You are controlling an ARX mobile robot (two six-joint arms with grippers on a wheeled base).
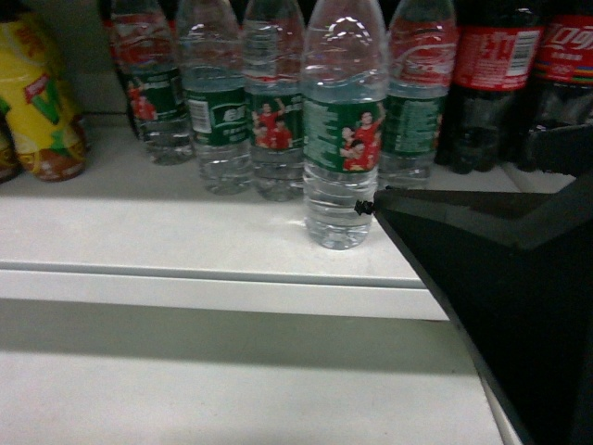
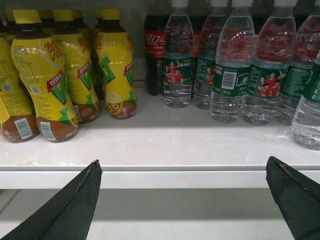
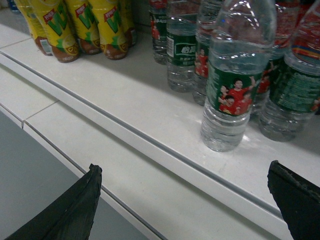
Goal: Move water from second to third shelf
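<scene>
A row of water bottles with dark green labels stands on the white shelf (image 1: pixel 185 232). One water bottle (image 1: pixel 341 139) stands forward of the row, near the shelf's front edge. My right gripper (image 3: pixel 184 170) is open and sits in front of and below this water bottle (image 3: pixel 235 85), with nothing between its fingers. In the head view, one black finger (image 1: pixel 445 241) has its tip just right of the bottle's lower part. Further left, my left gripper (image 2: pixel 182 167) hangs open and holds nothing, level with the shelf's front edge (image 2: pixel 175 175) and facing the gap between the yellow bottles and the water row (image 2: pixel 235 75).
Yellow drink bottles (image 2: pixel 60 75) stand at the shelf's left. Dark cola bottles (image 1: pixel 500 74) with red labels stand behind and right of the water. Another white shelf board (image 1: pixel 232 380) lies below the front lip.
</scene>
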